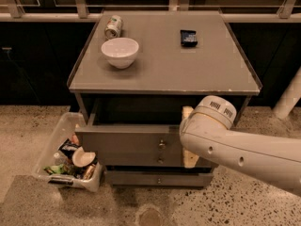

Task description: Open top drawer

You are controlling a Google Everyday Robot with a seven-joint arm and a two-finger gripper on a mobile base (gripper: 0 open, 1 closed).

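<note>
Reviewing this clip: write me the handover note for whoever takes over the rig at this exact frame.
The end effector is at the right part of the top drawer front, mostly hidden behind the arm.
The top drawer is pulled partway out, its front standing forward of the cabinet frame, with a dark opening behind it. Its knob is in plain view.
Done: drawer partly open.
Left: probably pull a little further if full opening is wanted, then withdraw the arm.
Mind the bin on the floor by the drawer's left corner.
</note>
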